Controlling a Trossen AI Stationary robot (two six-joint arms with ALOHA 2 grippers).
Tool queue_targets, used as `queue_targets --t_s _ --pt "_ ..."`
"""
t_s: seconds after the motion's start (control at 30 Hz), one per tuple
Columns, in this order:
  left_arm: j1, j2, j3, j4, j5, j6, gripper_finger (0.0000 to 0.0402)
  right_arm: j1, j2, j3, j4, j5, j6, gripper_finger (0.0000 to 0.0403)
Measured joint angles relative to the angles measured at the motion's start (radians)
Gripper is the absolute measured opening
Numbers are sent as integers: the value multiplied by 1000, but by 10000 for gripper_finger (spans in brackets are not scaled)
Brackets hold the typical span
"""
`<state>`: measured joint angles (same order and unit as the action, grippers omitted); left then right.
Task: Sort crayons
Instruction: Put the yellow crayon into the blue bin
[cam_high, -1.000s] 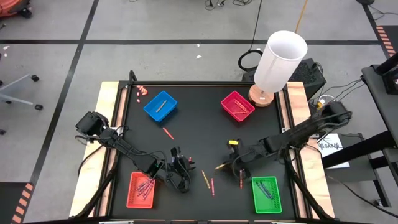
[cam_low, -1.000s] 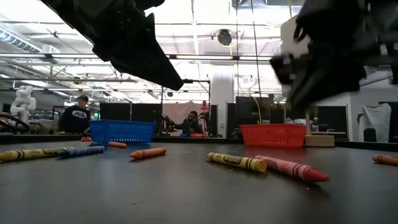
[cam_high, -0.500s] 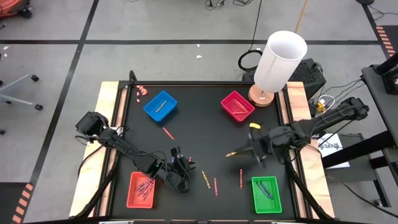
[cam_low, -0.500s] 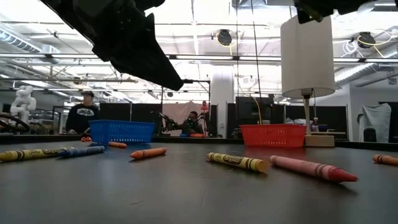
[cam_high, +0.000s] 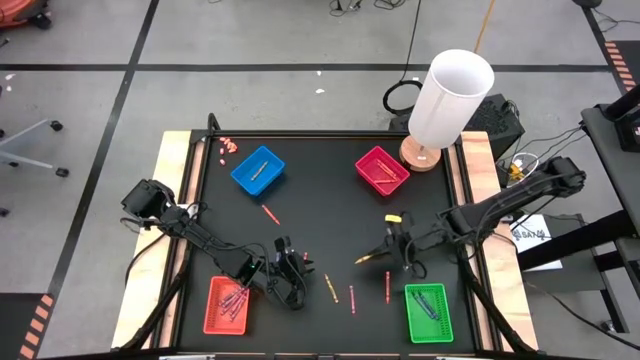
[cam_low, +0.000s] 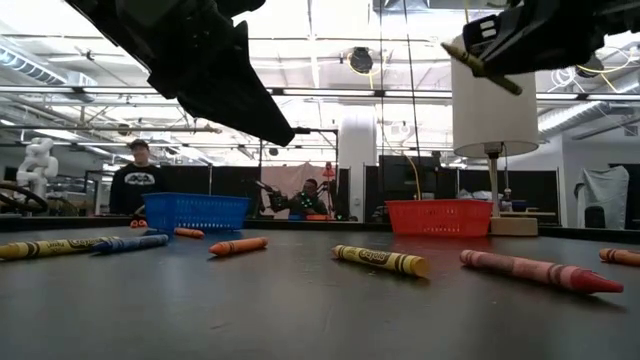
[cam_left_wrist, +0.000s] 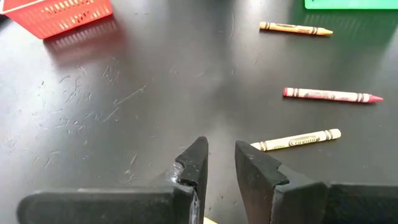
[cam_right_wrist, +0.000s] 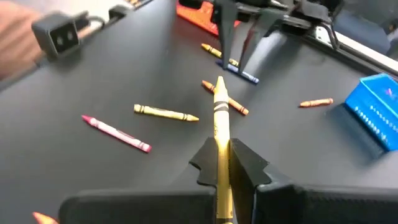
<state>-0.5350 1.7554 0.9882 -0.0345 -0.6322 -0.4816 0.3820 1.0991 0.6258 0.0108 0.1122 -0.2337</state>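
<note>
Loose crayons lie flat on the black table (cam_high: 320, 220): a yellow one (cam_high: 330, 287), a pink one (cam_high: 351, 295), a red one (cam_high: 387, 286) and another red one (cam_high: 268, 213) farther back. My right gripper (cam_high: 395, 252) hangs above the table's right half, shut on a yellow crayon (cam_right_wrist: 219, 121). My left gripper (cam_left_wrist: 221, 158) stands open over the near left part, close to the red tray (cam_high: 227, 305), with nothing between its fingers. A pale yellow crayon (cam_left_wrist: 295, 139) lies just ahead of it. My right gripper pinches the yellow crayon's rear part (cam_right_wrist: 219, 155) between its two fingers. The crayon lies along the fingers and its tip (cam_right_wrist: 219, 84) juts out ahead of them. The fingers slant downward from the table's right side. The crayon is lifted clear of the table.
A blue tray (cam_high: 258, 170) and a magenta tray (cam_high: 381, 170) stand at the back, a green tray (cam_high: 428, 312) at the near right. A white lamp (cam_high: 450, 100) stands at the back right corner. People show in the room beyond the table (cam_low: 140, 185).
My right gripper, still shut, has risen from the table with the yellow crayon and drawn a little toward the right edge; the crayon hangs clear. The pink crayon on the table has rolled a short way toward the right edge.
</note>
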Motion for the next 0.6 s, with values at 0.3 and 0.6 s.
queue_targets --t_s 0.3,0.6 --pt "0 0 0 -2 1 0 81 1 71 0 38 36 -198 2" --pt "0 -5 1 113 2 131 81 2 71 0 41 49 -244 2"
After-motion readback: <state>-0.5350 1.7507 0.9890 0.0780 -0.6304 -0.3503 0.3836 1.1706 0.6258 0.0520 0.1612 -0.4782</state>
